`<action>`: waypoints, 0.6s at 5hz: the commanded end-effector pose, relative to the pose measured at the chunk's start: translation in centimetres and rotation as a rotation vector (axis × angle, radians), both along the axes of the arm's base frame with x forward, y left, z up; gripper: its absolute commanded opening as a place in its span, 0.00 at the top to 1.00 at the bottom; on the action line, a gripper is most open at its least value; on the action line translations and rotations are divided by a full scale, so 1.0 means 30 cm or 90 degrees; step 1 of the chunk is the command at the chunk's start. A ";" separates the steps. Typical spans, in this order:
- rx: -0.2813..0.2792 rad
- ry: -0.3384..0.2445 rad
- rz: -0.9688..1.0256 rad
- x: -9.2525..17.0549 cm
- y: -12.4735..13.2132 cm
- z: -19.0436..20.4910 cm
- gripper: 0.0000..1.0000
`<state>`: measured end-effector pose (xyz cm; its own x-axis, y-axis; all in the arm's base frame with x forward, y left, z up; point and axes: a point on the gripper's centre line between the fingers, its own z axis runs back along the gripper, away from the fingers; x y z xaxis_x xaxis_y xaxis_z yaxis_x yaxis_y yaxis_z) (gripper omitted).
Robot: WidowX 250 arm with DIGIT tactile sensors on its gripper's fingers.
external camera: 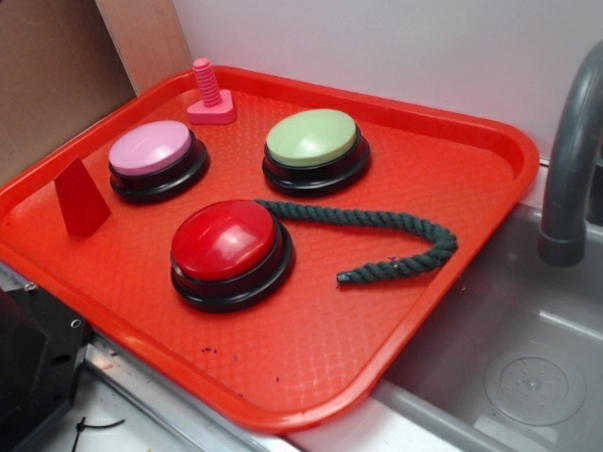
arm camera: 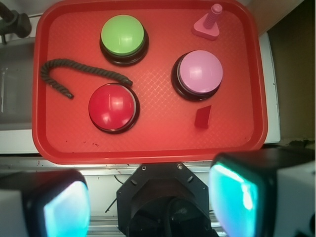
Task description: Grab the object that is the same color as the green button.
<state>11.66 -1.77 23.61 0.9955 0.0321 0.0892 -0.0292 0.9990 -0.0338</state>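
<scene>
The object, a dark green twisted rope (external camera: 381, 219), lies limp in a hooked curve on the orange-red tray (external camera: 316, 335). One end touches the red button (external camera: 224, 239). The pale green button (external camera: 313, 138) stands just behind the rope. From the wrist view, high above, the rope (arm camera: 89, 69) lies at the tray's left, below the green button (arm camera: 123, 35). My gripper (arm camera: 148, 197) hangs well off the tray's near edge, open, its two blurred fingers (arm camera: 54, 205) wide apart with nothing between them. The exterior view does not show the gripper.
A pink button (external camera: 152, 147), a pink bolt on a base (external camera: 210, 95) and a red wedge (external camera: 80, 198) share the tray. A grey sink (external camera: 527, 356) with a faucet (external camera: 574, 154) lies right of it. The robot's black base (external camera: 22, 368) sits at front left.
</scene>
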 end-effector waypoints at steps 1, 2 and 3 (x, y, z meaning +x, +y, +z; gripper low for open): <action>0.000 0.000 0.000 0.000 0.000 0.000 0.00; 0.032 -0.017 -0.080 0.056 -0.026 -0.020 0.00; 0.048 -0.038 -0.184 0.106 -0.053 -0.054 0.00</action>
